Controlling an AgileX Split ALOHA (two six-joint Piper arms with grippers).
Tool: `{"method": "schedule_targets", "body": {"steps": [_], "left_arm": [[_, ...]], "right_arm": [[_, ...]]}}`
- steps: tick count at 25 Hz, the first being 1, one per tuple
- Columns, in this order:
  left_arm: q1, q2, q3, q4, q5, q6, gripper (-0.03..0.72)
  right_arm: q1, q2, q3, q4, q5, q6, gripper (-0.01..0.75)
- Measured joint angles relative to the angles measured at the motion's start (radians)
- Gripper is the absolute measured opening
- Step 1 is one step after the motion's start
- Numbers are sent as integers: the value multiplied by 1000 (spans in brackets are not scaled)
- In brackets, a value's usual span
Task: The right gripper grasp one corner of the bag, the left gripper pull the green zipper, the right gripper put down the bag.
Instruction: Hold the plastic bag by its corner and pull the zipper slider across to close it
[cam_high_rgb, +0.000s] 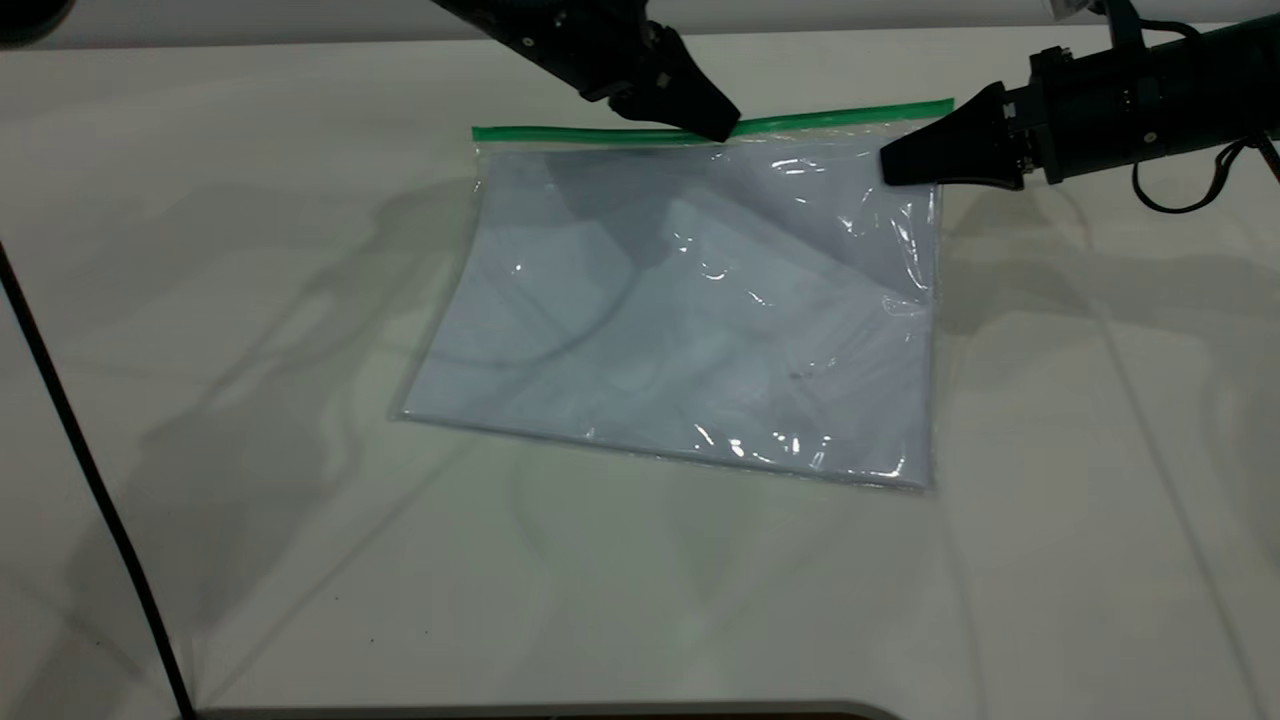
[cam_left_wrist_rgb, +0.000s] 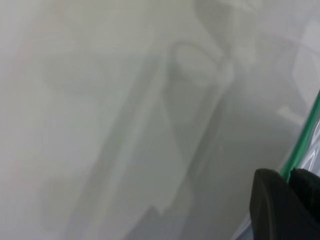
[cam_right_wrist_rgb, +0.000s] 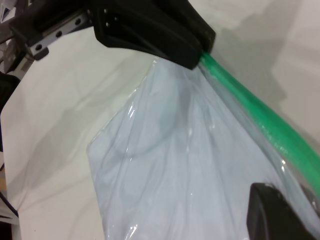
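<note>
Black pointed left gripper (cam_high_rgb: 718, 128) pinched tight on the thin bright green zipper (cam_high_rgb: 560, 133), black cylindrical right gripper (cam_high_rgb: 890, 166) clamped on the clear plastic bag (cam_high_rgb: 690, 320) corner, white worktop (cam_high_rgb: 1050, 500) beneath

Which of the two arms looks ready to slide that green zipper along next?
The left. The left gripper already sits closed on the green zipper, partway along the strip. The right gripper is pinching the bag near its corner, so it seems busy holding.
</note>
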Motion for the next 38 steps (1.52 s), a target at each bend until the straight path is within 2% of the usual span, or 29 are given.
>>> {"method": "schedule_targets", "body": {"steps": [10,22,38], "left_arm": [[89,6,0,13,22,0,68],[182,7,0,32,22,16,71],[197,7,0,34,22,20,91]], "right_arm": [[-45,0,0,-9,-6,-1,36],[-54,0,0,-11,-40,-1,36],[-56,0,0,-15,-49,-1,36]]}}
